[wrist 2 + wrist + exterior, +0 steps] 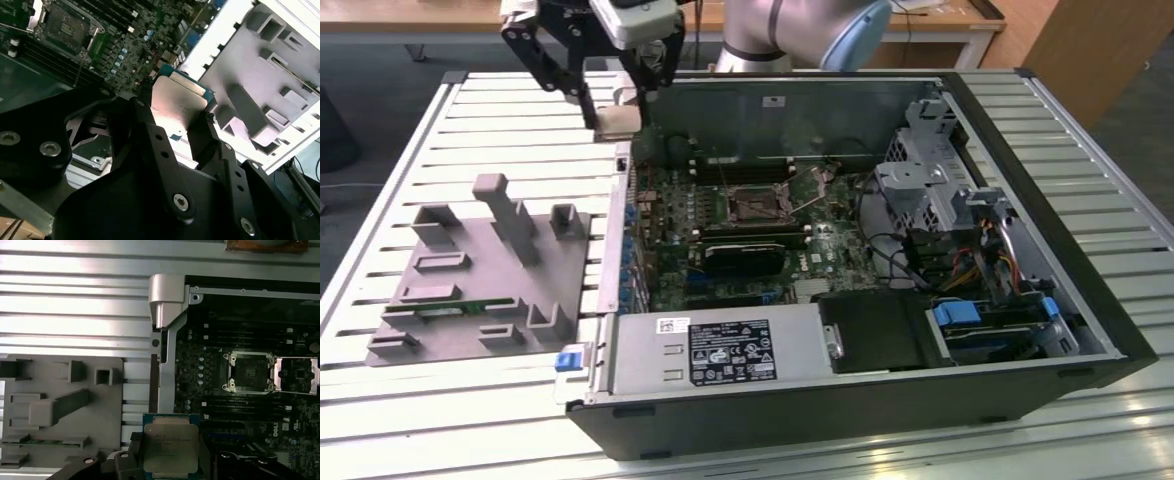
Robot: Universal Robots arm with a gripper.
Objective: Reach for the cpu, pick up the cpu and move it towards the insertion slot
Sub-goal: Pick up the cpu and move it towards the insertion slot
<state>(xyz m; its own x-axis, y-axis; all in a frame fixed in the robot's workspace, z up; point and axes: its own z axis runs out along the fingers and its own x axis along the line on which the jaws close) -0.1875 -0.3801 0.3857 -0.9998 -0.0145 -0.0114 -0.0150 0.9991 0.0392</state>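
Silvery cpu (170, 450) sits clamped in the gripper (180, 127) — raised, well apart from the insertion slot (754, 207).

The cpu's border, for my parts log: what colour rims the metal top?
Blue, around the silvery top of the cpu, best in the first wrist view.

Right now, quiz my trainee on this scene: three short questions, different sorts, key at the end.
1. True or false: the gripper holds the cpu.
2. Is the insertion slot (a) open and bare or (b) already filled?
3. What green part lies in the grey fixture?

Key: 1 true. 2 a. 3 a memory strip.
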